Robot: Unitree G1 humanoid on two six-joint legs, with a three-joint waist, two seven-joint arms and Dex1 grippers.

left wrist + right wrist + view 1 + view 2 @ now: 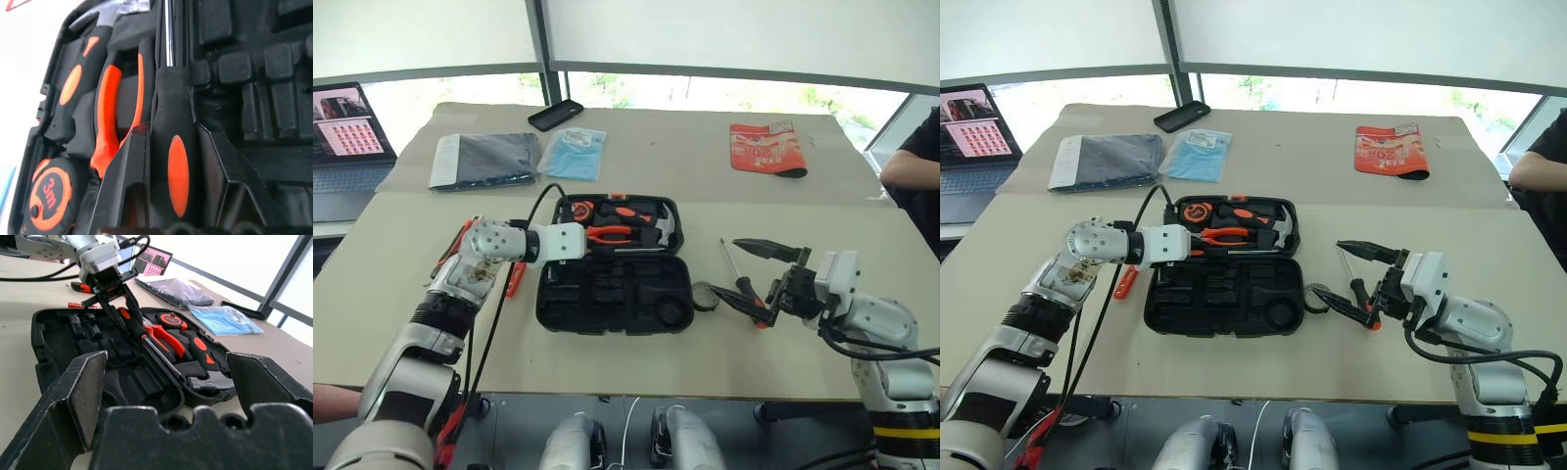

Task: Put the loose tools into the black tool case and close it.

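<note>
Tool case: the black tool case (612,294) lies wide open in the middle of the table (401,284), its near half full of bare slots.
Far half of the case: a tape measure (49,196), orange-handled pliers (607,233) and a hammer (668,227) sit in their slots.
Left gripper: the left gripper (115,296) is over the case and is clamped on a screwdriver (142,333) with a black and orange handle.
Held screwdriver: its handle is up in the fingers, and its steel shaft slants down along the ridge between the two halves of the case. I think the tip touches the case, but it is hard to see.
Right gripper: the right gripper (744,274) hangs in the air at the right of the case with its two black fingers spread wide and nothing between them.
Second screwdriver: another screwdriver (736,274) lies on the table just right of the case, under the right gripper.
Tape roll: a small dark tape roll (705,296) lies on the table right beside the case's right edge.
Left of the case: some orange tools (1124,282) lie on the table, partly hidden by the left arm, so I cannot tell which ones they are.
</note>
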